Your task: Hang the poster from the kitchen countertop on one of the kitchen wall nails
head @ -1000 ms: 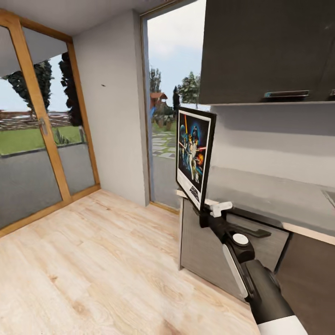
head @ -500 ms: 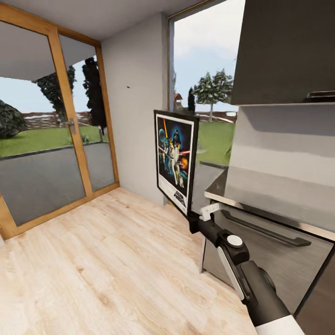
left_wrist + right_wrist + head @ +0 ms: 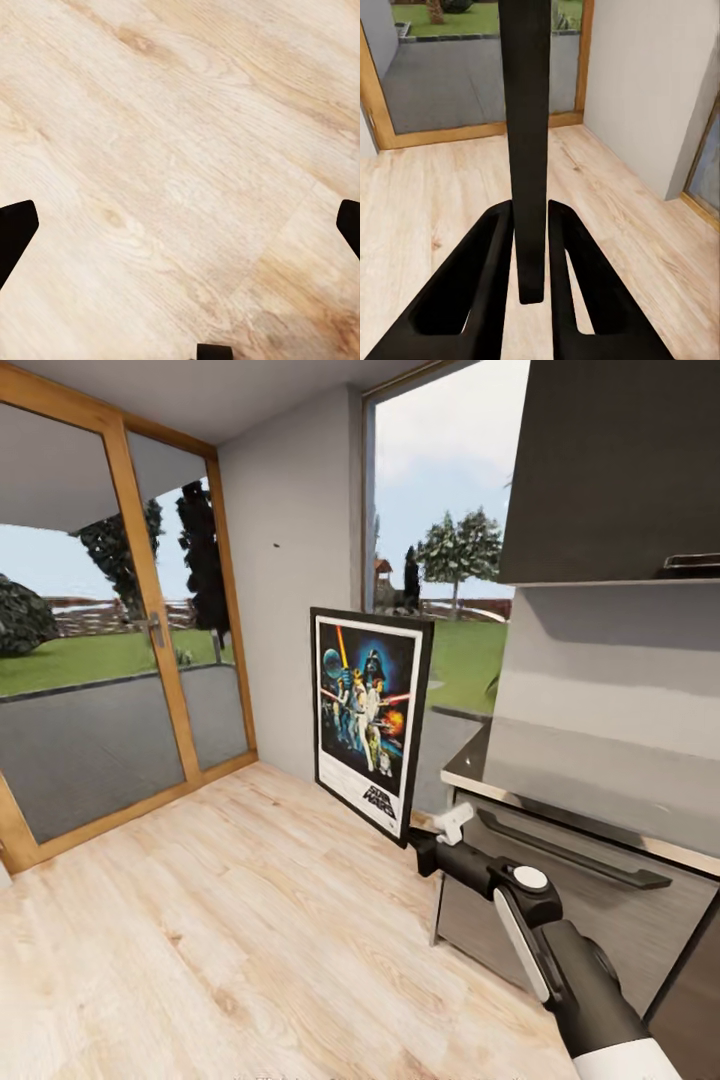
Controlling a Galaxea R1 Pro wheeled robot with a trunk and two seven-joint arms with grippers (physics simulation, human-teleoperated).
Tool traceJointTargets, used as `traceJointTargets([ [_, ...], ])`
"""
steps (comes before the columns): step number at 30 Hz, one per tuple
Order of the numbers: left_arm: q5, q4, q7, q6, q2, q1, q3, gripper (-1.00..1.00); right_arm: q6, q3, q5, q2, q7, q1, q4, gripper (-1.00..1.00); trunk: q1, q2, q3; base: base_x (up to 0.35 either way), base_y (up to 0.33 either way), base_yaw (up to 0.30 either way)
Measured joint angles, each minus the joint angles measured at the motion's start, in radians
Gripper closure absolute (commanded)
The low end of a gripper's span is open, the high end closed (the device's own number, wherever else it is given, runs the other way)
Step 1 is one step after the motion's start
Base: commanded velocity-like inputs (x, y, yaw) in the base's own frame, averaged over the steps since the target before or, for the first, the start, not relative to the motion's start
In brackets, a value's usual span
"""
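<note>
Already the poster (image 3: 368, 720) was off the kitchen countertop (image 3: 600, 775) and in the air, held upright by the right gripper (image 3: 428, 847), whose two dark fingers (image 3: 495, 277) were clamped on the lower corner of the thin black frame; the right wrist view showed that frame edge-on, a dark strip pinched between them. The printed face looked out towards the room, well short of the pale grey wall (image 3: 290, 560) between the glass door (image 3: 100, 640) and the tall window (image 3: 440, 510). High on that wall sat a tiny dark speck, the wall nail (image 3: 277, 545), noticeably above the poster's top edge. The left gripper (image 3: 180, 225) pointed down at the wooden floor (image 3: 230, 920), its dark fingertips spread wide with nothing between them. The risks from there seemed plain enough: a grip on one bottom corner gave the tall frame plenty of leverage, so it could probably swing or slip between the fingers during the lift, and the nail was so small that the frame might miss it. The countertop end and the cabinet (image 3: 610, 470) stood close by the arm, so a wide turn could have clipped them.
</note>
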Motion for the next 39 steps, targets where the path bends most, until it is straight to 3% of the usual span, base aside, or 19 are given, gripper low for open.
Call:
traceJointTargets([
  [18, 0.001, 0.000, 0.000, 0.001, 0.000, 0.000, 0.000, -1.00, 0.000, -0.008, -0.002, 0.001, 0.000, 0.000, 0.000, 1.00, -0.061, 0.112, 0.022, 0.000, 0.000, 0.000],
  [34, 0.001, 0.000, 0.000, 0.001, 0.000, 0.000, 0.000, -1.00, 0.000, -0.010, -0.001, 0.000, 0.046, 0.000, 0.003, 1.00, -0.123, 0.224, 0.069, 0.000, 0.000, 0.000],
  [36, 0.001, 0.000, -0.001, 0.001, 0.000, 0.000, -0.001, -1.00, 0.000, -0.016, -0.002, -0.001, 0.049, 0.000, 0.012, 1.00, -0.130, 0.238, 0.075, 0.000, 0.000, 0.000],
  [39, 0.002, -0.007, -0.002, 0.003, 0.000, 0.000, -0.005, -1.00, -0.001, -0.059, -0.027, -0.008, 0.075, 0.000, 0.031, 1.00, -0.142, 0.259, 0.084, 0.000, 0.000, 0.000],
])
